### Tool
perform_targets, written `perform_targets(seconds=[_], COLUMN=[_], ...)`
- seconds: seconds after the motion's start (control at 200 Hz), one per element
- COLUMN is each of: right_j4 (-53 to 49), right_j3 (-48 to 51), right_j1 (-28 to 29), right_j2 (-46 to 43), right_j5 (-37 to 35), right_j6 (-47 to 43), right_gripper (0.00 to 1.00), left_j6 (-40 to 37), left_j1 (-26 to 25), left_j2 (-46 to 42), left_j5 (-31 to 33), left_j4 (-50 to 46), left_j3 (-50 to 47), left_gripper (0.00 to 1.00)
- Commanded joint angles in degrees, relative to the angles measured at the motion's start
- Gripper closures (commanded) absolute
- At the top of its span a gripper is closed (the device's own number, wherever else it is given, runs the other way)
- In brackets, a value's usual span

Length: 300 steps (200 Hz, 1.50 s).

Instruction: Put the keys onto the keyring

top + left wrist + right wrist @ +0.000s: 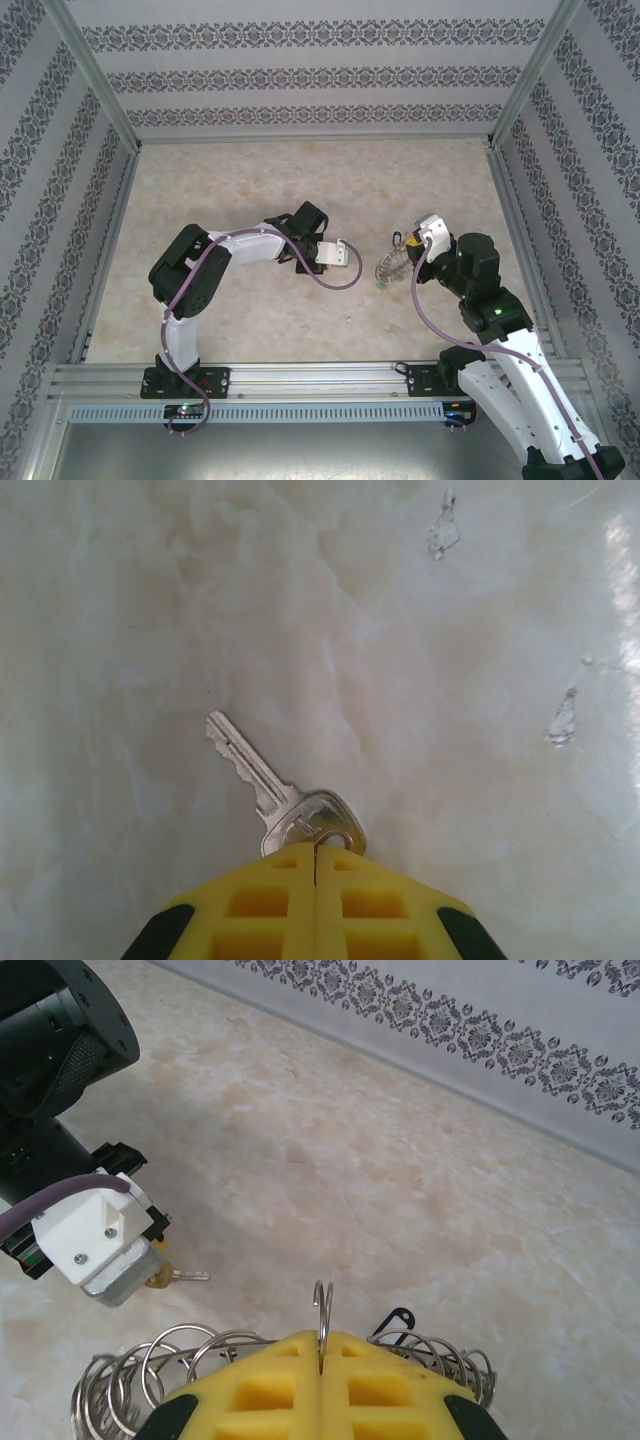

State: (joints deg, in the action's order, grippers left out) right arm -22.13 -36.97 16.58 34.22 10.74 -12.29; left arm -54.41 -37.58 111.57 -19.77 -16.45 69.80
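My left gripper is shut on the head of a small all-silver key, whose blade points away over the marble tabletop. No red head shows on it. The right wrist view has that same key sticking out from the left gripper. The keyring is a bunch of many wire loops under my right gripper. That gripper is shut on one upright loop. From above, the left gripper and right gripper face each other, with the keyring between them.
A small black clip lies by the loops. Patterned walls and metal frame posts close in the marble table on three sides. The back half of the table lies beyond both arms.
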Motion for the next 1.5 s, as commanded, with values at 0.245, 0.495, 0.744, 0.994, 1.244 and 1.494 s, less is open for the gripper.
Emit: perform_targets(seconds=[0.245, 0.495, 0.744, 0.994, 1.244, 1.494], right_j4=[2.92, 3.89, 3.80, 5.50, 6.38, 6.31], right_j3=[0.30, 0.23, 0.23, 0.17, 0.14, 0.45], right_j1=[-0.75, -0.71, -0.70, -0.68, -0.68, -0.74], right_j2=[-0.03, 1.61, 1.66, 2.67, 4.29, 4.64], right_j5=[1.07, 3.18, 3.85, 7.12, 6.79, 6.63], right_j6=[0.93, 1.57, 1.84, 1.92, 1.40, 1.57], right_gripper=[1.00, 1.00, 1.00, 1.00, 1.00, 1.00], left_j6=[27.47, 54.92, 64.24, 65.97, 60.21, 59.86], left_j1=[4.30, 6.70, 7.33, 6.88, 5.14, 4.80], left_j2=[-11.58, -19.68, -29.47, -27.09, -10.77, -2.24], left_j5=[-16.15, -17.52, -8.68, -9.63, -11.06, -9.79], left_j4=[-5.99, -2.69, -23.51, -28.93, -33.90, -31.28], left_j3=[1.30, -5.53, -7.40, -10.55, -0.37, 5.12], left_gripper=[1.00, 1.00, 1.00, 1.00, 1.00, 0.99])
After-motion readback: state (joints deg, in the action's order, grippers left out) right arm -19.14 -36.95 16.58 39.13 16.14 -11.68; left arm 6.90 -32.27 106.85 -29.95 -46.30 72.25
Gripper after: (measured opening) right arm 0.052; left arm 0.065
